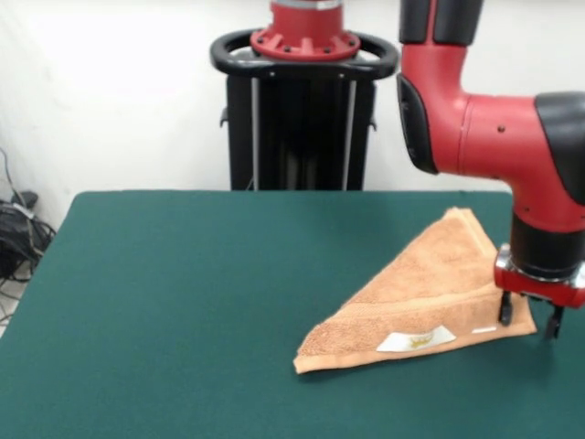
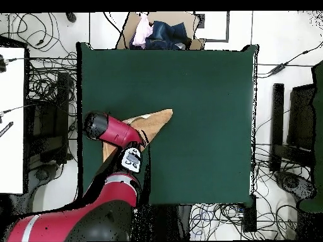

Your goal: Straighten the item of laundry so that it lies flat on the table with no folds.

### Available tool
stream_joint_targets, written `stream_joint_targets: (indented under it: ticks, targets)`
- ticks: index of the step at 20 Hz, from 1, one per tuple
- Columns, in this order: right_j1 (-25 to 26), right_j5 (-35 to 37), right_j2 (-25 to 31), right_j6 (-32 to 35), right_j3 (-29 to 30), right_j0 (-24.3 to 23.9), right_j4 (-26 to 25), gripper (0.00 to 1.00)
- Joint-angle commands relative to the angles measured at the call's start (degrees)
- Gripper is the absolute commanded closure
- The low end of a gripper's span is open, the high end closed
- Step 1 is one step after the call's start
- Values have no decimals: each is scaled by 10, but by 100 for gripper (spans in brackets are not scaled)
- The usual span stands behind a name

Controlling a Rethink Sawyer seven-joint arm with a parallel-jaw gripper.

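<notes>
The item of laundry, a peach-orange towel, lies folded into a triangle on the right side of the green table. Its white label faces up near the front edge. My gripper hangs low at the towel's right corner, open, with one finger over the cloth and the other just off it. Whether it touches the cloth is unclear. In the overhead view the red arm covers part of the towel near the table's left edge, and hides the gripper.
The towel's corner lies close to the table's right edge in the front view. Beyond the table's far edge in the overhead view, an open box with clothes stands. Cables and equipment surround the table.
</notes>
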Motion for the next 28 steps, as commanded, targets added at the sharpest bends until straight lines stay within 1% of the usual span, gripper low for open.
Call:
stream_joint_targets:
  ticks: [1, 7, 13, 15, 18, 21, 26, 27, 28]
  targets:
    - [56, 67, 23, 169, -23, -15, 22, 0]
    - [149, 12, 28, 137, -105, -32, 23, 0]
    - [205, -31, 43, 108, -157, -53, 15, 0]
    - [218, -45, 53, 97, -168, -63, 11, 0]
    - [228, -53, 58, 97, -177, -64, 7, 0]
    - [233, -54, 60, 97, -183, -64, 3, 0]
    - [227, -70, 66, 86, -174, -67, -13, 0]
    - [225, -77, 68, 84, -171, -68, -18, 100]
    - [224, -87, 71, 84, -168, -69, -21, 100]
